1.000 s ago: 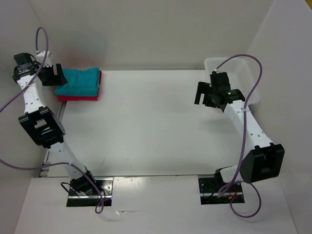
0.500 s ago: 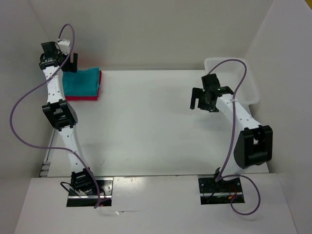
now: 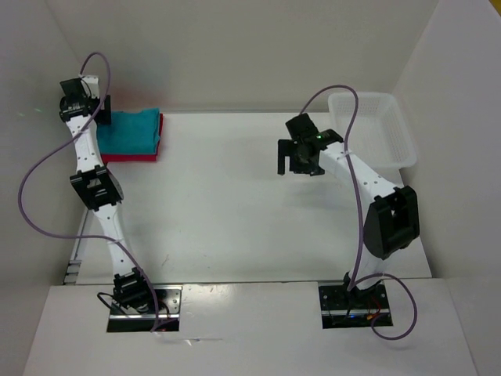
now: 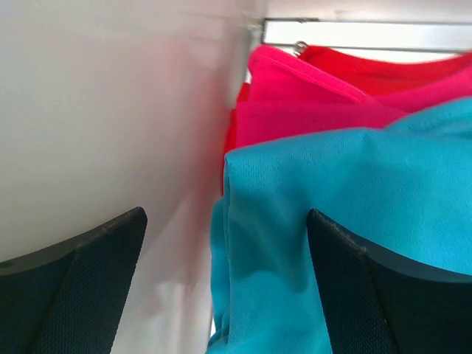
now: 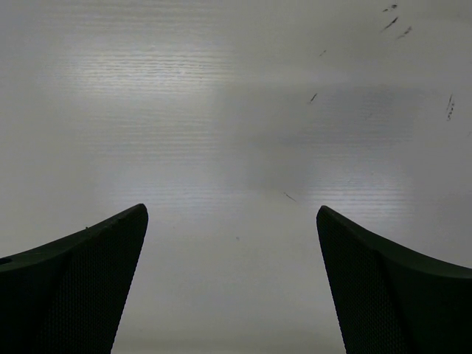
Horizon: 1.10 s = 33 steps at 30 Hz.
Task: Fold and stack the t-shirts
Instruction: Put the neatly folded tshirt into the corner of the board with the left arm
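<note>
Even bright light overhead; dim wrist view, glare banding the table (image 5: pixel 177 81)

I find no writing, label, brand or number that I can read in any of my three views (the few dark flecks (image 5: pixel 389 24) on the table (image 5: pixel 221 110) are scuffs, not letters).

Your left hand (image 3: pixel 100 111) sat at the far-left corner of the bench (image 3: pixel 235 211), right against the left edge of the folded stack. You couldn't read its jaws from above. The teal t-shirt (image 3: pixel 133 129) lay on top, with the red t-shirt (image 3: pixel 129 157) showing as a strip along the near and right edges under it. Your right hand (image 3: pixel 292 159) hung over mid-bench, fingers spread. The white basket (image 3: pixel 401 145) stood in the far-right corner, well apart from the stack.
</note>
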Tool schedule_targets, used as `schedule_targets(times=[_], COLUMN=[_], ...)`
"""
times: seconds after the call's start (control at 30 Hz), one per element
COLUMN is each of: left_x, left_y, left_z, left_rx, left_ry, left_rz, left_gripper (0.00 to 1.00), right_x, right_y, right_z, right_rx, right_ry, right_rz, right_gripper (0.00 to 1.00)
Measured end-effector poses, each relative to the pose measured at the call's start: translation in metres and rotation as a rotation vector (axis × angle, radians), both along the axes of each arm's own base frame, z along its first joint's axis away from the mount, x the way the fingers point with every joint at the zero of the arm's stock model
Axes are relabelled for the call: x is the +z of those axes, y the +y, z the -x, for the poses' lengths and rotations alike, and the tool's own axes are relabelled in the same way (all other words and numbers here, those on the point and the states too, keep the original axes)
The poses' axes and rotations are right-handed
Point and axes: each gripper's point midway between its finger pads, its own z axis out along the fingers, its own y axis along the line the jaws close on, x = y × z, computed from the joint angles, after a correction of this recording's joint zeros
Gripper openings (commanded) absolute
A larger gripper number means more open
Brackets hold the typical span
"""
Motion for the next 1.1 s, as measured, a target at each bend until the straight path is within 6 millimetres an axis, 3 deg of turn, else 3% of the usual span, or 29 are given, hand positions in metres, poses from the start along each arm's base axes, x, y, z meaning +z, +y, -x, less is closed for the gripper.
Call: schedule_targets(times=[0.3,0.9,1.1], left_x=[0.0,0.005,0.031], left_y=[0.009,0.006,0.004], left_z=[-0.005,-0.002,0.011], left_rx=[0.086,0.076,0.065], left_ry=[0.017,0.069,0.063], left_rz=[-0.139,-0.227,-0.209], left_gripper=[0.96,0.99,0.99], right_x=[-0.006,-0.005,-0.006], right_y=[0.026,0.027,0.032], right_z=[0.012,0.013,0.013], right_rx=[0.072,0.077,0.093], right_ry=[0.036,0.032,0.03], right_rz=[0.078,0.099,0.112], right_gripper=[1.0,1.0,1.0])
